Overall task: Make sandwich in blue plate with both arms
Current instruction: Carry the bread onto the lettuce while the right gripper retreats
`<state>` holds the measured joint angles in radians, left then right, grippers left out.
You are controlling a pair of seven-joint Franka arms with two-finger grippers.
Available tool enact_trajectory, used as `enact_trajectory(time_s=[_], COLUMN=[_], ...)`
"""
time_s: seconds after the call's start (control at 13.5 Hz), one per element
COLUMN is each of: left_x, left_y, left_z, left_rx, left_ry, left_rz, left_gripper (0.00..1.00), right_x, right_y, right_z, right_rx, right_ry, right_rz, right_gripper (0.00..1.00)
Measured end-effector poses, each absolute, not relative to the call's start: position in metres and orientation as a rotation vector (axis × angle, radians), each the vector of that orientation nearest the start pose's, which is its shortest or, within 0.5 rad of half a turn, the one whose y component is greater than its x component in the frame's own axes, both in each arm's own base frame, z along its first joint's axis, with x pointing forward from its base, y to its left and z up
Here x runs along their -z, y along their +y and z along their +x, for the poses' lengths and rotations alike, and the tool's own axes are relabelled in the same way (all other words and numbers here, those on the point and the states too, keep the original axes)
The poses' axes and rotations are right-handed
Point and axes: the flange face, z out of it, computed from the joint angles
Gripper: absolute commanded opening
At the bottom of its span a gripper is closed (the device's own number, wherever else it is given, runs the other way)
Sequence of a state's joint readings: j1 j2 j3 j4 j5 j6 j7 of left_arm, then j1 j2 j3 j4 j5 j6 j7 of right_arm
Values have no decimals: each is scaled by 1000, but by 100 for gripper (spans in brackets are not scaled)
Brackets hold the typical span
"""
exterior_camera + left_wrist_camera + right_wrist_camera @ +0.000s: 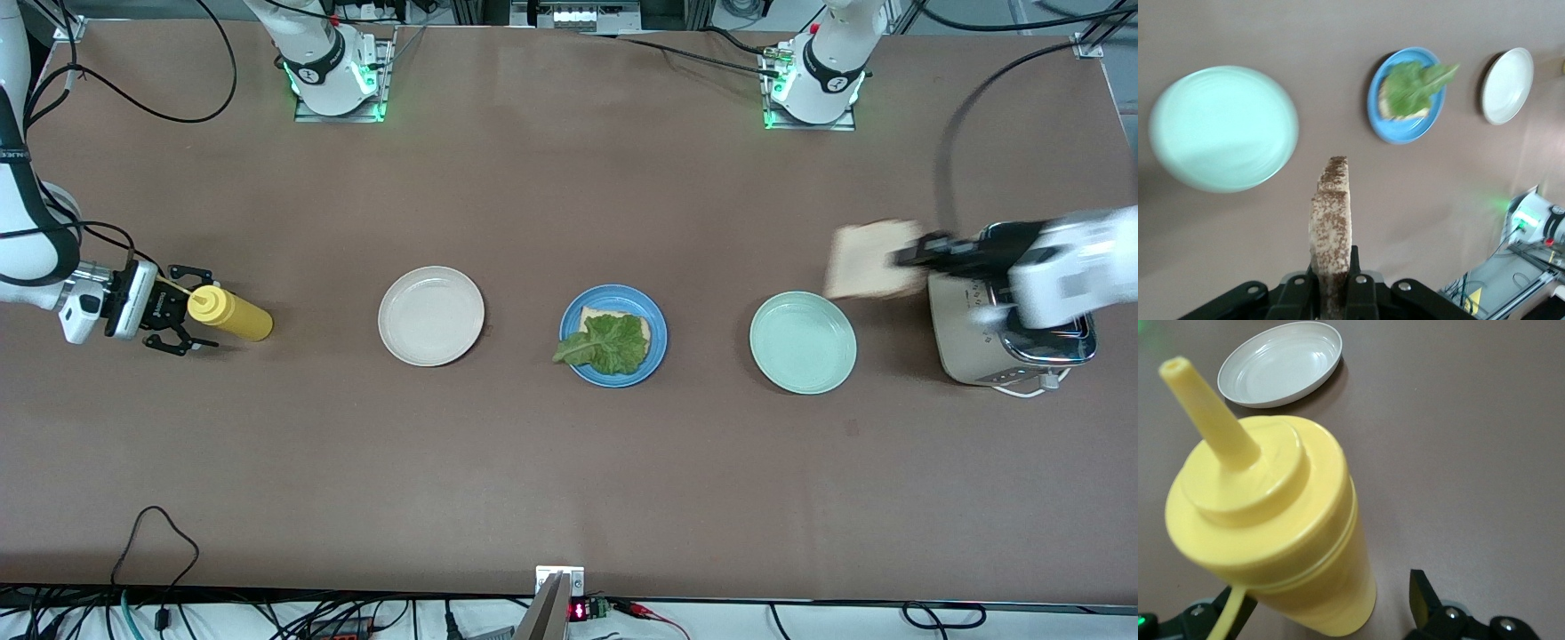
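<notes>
The left gripper (1333,288) pinches a bread slice (873,259) above the toaster (1009,356). The right gripper (182,322) stands spread around the mustard bottle (229,313). Bread and lettuce (613,343) sit on the blue plate (653,313), mid-surface.

Both arms are white and rounded with dark grey joint bands. The right arm's base (336,67) and the left arm's base (816,76) sit on metal plates at twelve o'clock on the tabletop (569,462), each ringed with green light; the left one shows a red spot. Black cables loop from both. The right gripper (182,322) is black with a white wrist block and small screws; its jaws are black. The left gripper (925,253) is black too, on a white housing, silver screw heads showing.
</notes>
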<state>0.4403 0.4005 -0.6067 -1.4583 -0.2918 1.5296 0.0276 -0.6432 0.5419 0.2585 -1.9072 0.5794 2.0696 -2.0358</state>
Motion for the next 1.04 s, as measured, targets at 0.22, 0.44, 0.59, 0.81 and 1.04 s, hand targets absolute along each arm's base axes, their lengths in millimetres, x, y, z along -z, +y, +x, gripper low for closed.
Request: enact_trajectory(time_s=[0.22, 0.44, 0.59, 0.81, 1.04], left_x=[-408, -354, -329, -297, -273], left_y=[-216, -282, -301, -327, -340], left_z=[621, 610, 610, 605, 599], left_rx=[-388, -357, -334, -303, -346], left_ry=[203, 145, 127, 110, 103], left_rz=[-3688, -3751, -3774, -3796, -3800], left_gripper=[1, 1, 1, 1, 4], right_x=[-215, -229, -232, -249, -281], right_y=[-216, -234, -244, -260, -277], right_z=[558, 553, 549, 550, 554], right_rx=[550, 512, 494, 500, 505], right_ry=[-1516, -1572, -1587, -1607, -1663], right_rz=[-2074, -2096, -2109, -2147, -2196], right_gripper=[100, 100, 100, 100, 100])
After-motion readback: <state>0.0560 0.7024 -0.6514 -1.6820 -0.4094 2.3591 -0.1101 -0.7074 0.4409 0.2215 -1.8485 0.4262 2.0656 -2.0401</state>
